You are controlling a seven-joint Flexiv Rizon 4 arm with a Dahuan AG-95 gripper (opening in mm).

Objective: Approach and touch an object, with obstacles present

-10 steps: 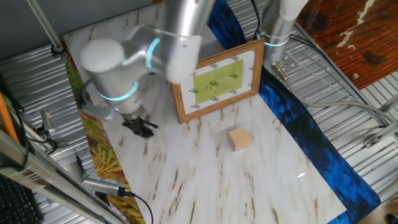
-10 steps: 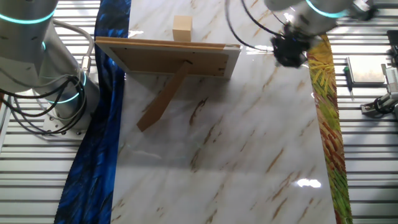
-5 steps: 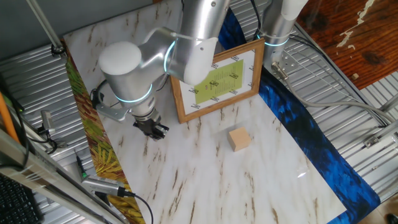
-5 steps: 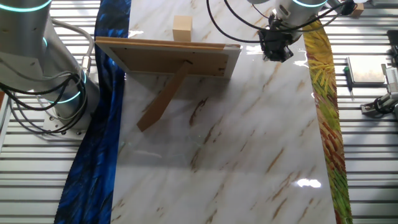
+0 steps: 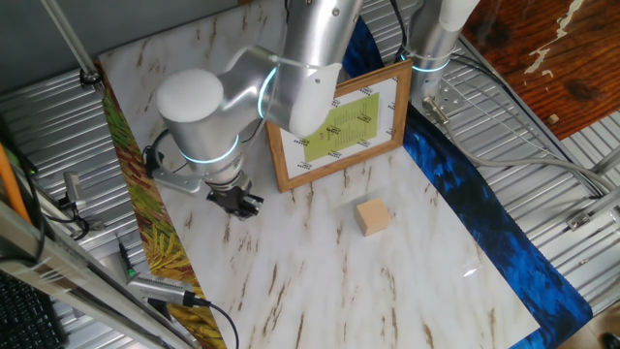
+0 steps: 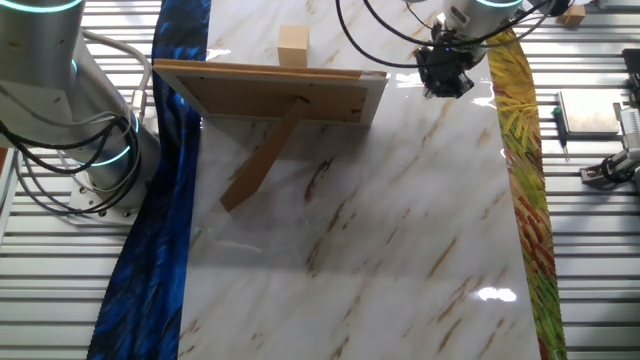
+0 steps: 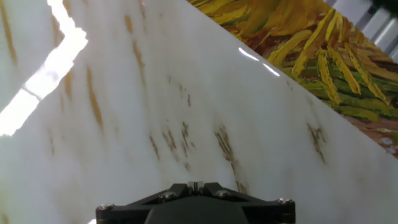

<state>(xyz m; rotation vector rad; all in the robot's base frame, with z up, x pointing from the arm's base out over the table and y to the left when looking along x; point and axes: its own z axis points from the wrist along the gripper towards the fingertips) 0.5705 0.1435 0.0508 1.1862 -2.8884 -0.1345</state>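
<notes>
The small tan wooden cube (image 5: 372, 216) sits on the marble table, in front of the framed picture (image 5: 339, 124). In the other fixed view the cube (image 6: 293, 45) shows beyond the picture's back (image 6: 270, 92) with its prop. My gripper (image 5: 236, 201) hangs just above the marble at the picture's left end, well left of the cube; it also shows in the other fixed view (image 6: 446, 80). In the hand view the gripper (image 7: 196, 185) is shut and empty, and neither cube nor picture shows there.
A blue cloth (image 5: 465, 204) runs along one side of the marble table (image 5: 320, 281), a yellow-green patterned cloth (image 5: 145, 223) along the other. The arm's base (image 6: 50, 90) stands behind the blue cloth. Metal slats and cables surround the table.
The gripper moved right along the table towards the picture's left end in the first half second, then stayed nearly still. Cube and picture have not moved.
</notes>
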